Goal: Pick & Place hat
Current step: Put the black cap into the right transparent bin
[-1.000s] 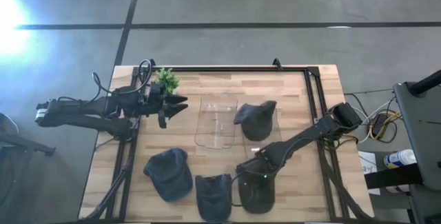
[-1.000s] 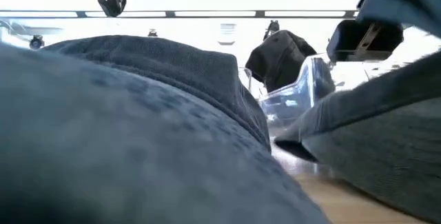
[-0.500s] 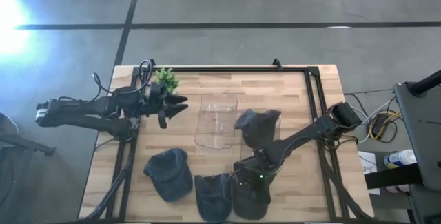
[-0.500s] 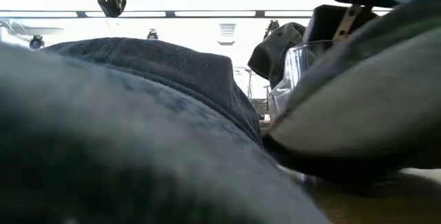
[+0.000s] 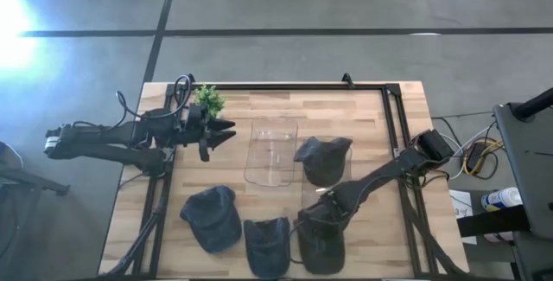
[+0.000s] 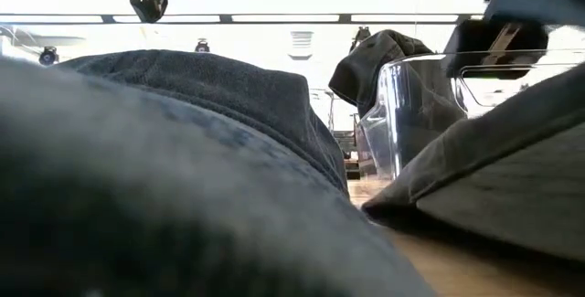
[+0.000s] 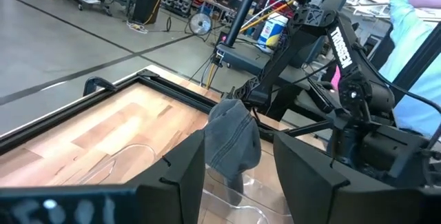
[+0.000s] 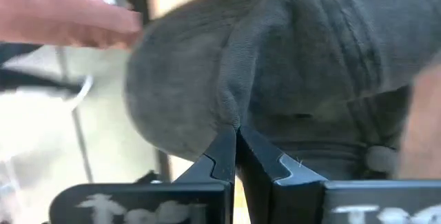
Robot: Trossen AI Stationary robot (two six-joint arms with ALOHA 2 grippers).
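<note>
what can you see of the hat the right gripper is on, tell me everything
The hat is a dark grey cap of soft, ribbed-looking fabric with a stitched seam. It lies at the table's near edge, rightmost of three hats in a row, close beside the middle hat. The right gripper has its fingers closed together, pinching a fold of the fabric. The clear container stands beyond it.

Overhead: even light, hard glare at far-left floor (image 5: pixel 13 22). Low view: backlit, white-blown background; near hats (image 6: pixel 183 196) dark, badly out of focus. Right wrist: close cloth (image 8: pixel 275 65) soft, blurred.
</note>
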